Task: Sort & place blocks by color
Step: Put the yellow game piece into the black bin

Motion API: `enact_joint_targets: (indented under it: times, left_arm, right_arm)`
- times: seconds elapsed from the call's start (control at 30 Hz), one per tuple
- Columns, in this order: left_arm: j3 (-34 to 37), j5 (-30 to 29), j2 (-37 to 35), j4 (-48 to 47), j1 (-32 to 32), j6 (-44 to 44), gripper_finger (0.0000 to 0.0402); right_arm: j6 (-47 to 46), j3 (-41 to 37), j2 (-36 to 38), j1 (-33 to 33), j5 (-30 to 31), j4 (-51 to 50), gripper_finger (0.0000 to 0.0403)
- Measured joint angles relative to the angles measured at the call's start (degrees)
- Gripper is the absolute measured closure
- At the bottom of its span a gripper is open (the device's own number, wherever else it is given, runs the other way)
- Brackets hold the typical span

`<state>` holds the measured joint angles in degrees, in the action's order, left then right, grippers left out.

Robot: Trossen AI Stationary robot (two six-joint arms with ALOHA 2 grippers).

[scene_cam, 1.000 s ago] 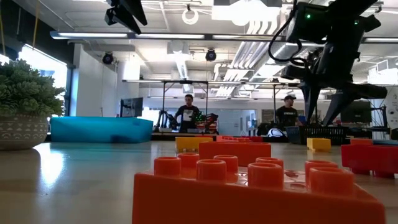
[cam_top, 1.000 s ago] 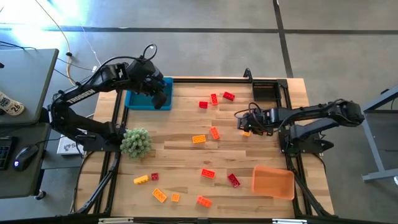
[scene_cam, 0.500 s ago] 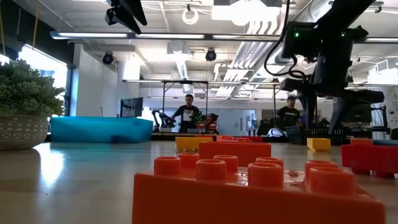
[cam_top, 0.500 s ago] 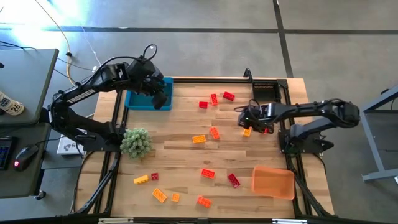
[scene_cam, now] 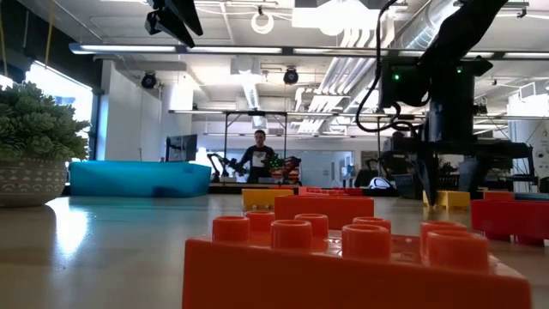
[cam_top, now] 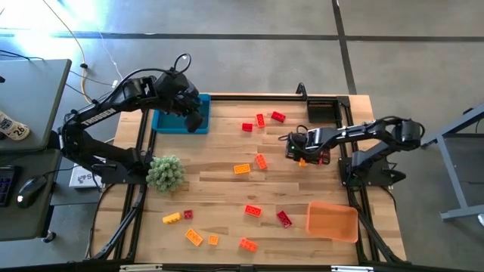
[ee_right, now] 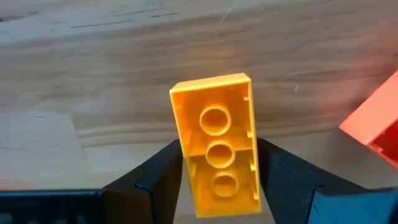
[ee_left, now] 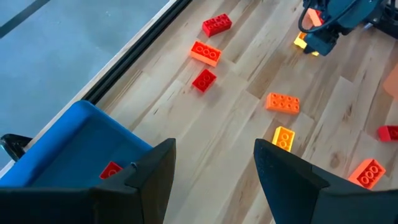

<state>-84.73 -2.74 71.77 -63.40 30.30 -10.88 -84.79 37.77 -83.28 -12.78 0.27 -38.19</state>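
the left pincer (cam_top: 195, 119) hangs with fingers apart over the blue tray (cam_top: 162, 122), where one red block (ee_left: 111, 170) lies. most blocks (cam_top: 253, 211) are scattered across the desk (cam_top: 219, 189). the right pincer (cam_top: 295, 155) straddles a yellow block (ee_right: 215, 144), unclear whether it grips. orange tray (cam_top: 331, 221) holds nothing.

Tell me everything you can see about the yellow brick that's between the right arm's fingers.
The yellow brick is a small, glossy plastic two-by-four piece, seen hollow side toward the camera, with three round tubes in a row inside its walls. It sits lengthwise between the right end effector's two dark fingers, which flank its long sides, over the wooden table. An orange-red block lies close by.
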Motion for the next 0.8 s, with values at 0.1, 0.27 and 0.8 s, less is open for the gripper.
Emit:
enact_joint_targets:
  times: [0.1,0.27,0.8]
  left_arm:
    - [0.0,-1.2,0.0,0.0,0.0,0.0,0.0195]
    - [0.0,-3.0,0.0,0.0,0.0,-1.6,0.0195]
    - [0.0,-2.9,0.0,0.1,0.0,-9.3,0.0195]
  right_arm:
    - [1.8,0.2,-0.6,0.0,-0.4,-0.1,0.0254]
    - [6.4,0.1,0.5,0.0,-0.6,0.1,0.0295]
    - [23.8,-0.1,13.2,-7.0,4.3,6.5,0.0295]
